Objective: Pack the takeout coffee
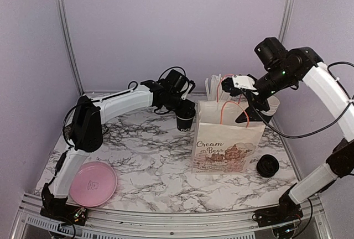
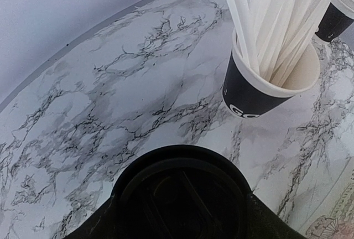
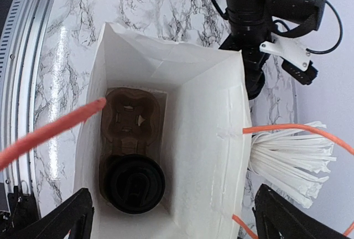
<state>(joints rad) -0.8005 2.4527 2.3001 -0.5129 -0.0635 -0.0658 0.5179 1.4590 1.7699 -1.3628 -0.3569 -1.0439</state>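
Takeout coffee [image 1: 186, 124], a small black paper cup with a press-on lid, stands upright just left of the paper bag [image 1: 227, 142]. The left gripper [image 1: 183, 112] has its jaws flanking the cup below the lid; whether they press on it yet cannot be told, as the wrist view is mostly filled by the lid. The cup is judged light, thin-walled and easily crushed, with a lid that could pop off. It is best held around the upper wall, where the rim stiffens it, and kept upright. The right gripper [image 1: 249, 114] hangs over the bag mouth, jaws wide and empty. Inside the bag, a cardboard carrier [image 3: 130, 114] holds a second lidded cup [image 3: 131, 183] beside one free slot. The marbled surface [image 1: 144, 156] also carries a straw cup [image 2: 265, 84] behind the bag and a pink plate [image 1: 92, 182] well to its left. The walls are plain and pale.
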